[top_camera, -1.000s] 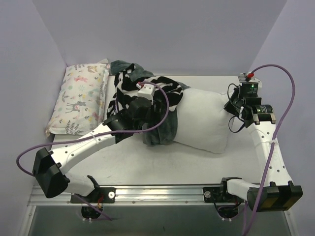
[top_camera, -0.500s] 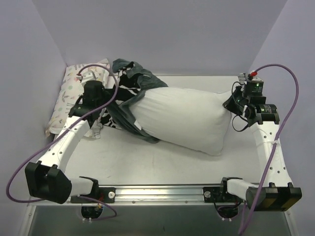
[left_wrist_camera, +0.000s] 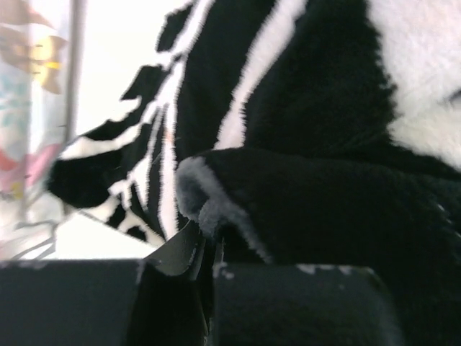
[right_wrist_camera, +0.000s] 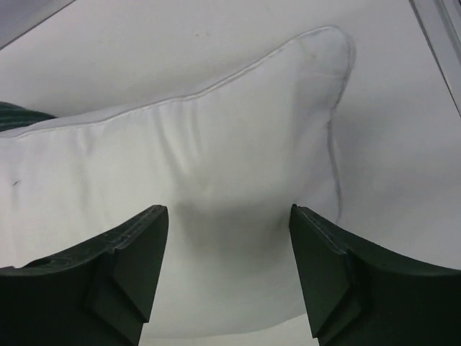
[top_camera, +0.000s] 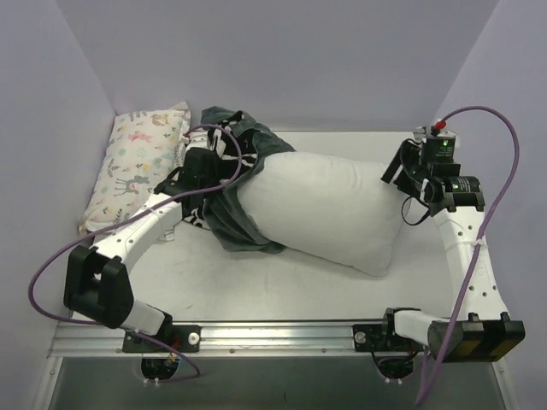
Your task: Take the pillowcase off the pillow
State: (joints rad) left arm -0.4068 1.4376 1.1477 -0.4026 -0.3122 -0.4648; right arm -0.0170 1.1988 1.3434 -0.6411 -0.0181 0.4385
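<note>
Well, my left gripper (left_wrist_camera: 207, 249) pinches the pillowcase (top_camera: 235, 220), which is bunched on the left end of the pillow (top_camera: 329, 205), beside a deer-print pillow (top_camera: 137, 166). My right gripper (right_wrist_camera: 229, 216) hangs wide open over the right end.

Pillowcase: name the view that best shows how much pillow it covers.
Top external: the whole pillowcase shows, bunched over the pillow's left end, the rest bare. Left wrist gives only close-up plush fabric; right wrist just a dark sliver at its left edge.

White links, black joint housings on left arm (top_camera: 145, 231) and right arm (top_camera: 466, 243); purple cable (top_camera: 479, 108) along each; red button (top_camera: 439, 127) atop right wrist; black wedge-shaped tool fingers (right_wrist_camera: 126, 274).
</note>
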